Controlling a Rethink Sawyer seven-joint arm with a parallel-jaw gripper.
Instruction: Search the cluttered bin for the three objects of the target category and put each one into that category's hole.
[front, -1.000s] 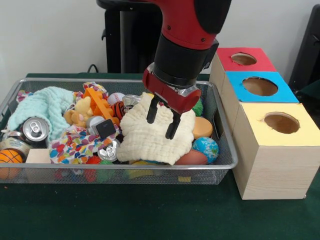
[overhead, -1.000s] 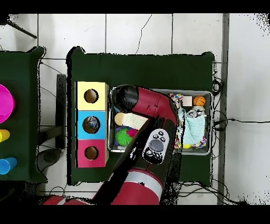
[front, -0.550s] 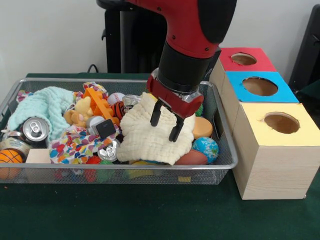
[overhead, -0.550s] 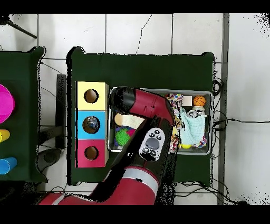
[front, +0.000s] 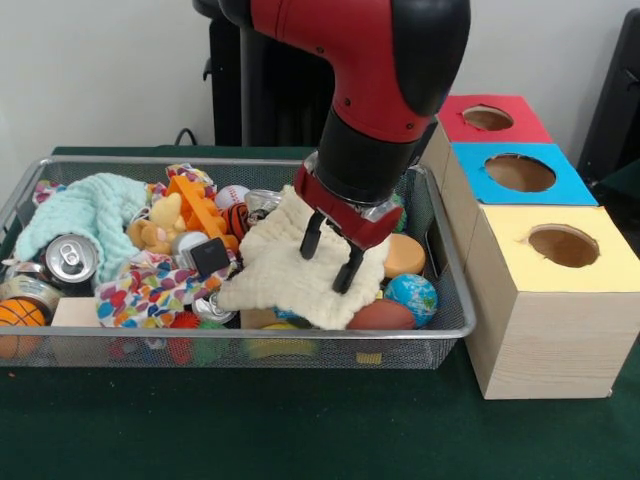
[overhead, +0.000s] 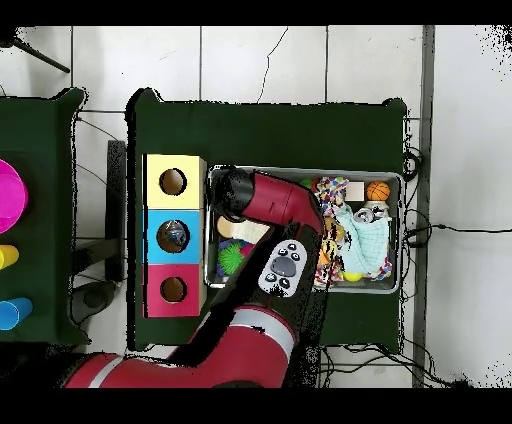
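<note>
Bin (front: 455, 325): wire mesh basket on the green table (front: 300, 430), filled with mixed clutter; seen in the overhead view (overhead: 392, 180) mostly covered by the arm.
Gripper (front: 331, 258): hangs over the bin's right half, at 3 o'clock from the bin's centre in the front view. The two dark fingers (front: 311, 236) stand parted, tips down on the cream cloth, nothing clamped between them.
Cream cloth (front: 275, 275): crumpled waffle cloth directly under the gripper, draped over other items.
Globe ball (front: 412, 297): blue and green, at 4 o'clock from the gripper, against the bin's right wall.
Orange round piece (front: 405, 254): at 3 o'clock from the gripper, just above the globe ball.
Mint cloth (front: 75, 212): at the bin's left end, 9 o'clock.
Can (front: 70, 258): silver top, just below the mint cloth.
Basketball (front: 20, 315): small, at the bin's near left corner, 8 o'clock.
Patterned cloth (front: 150, 292): multicoloured, between the can and the cream cloth.
Boxes: three in a row at 3 o'clock from the bin, each with one round hole on top: yellow (front: 563, 245) nearest, blue (front: 520, 172) in the middle, red (front: 487, 118) farthest.
Target category: cannot tell which it is.
</note>
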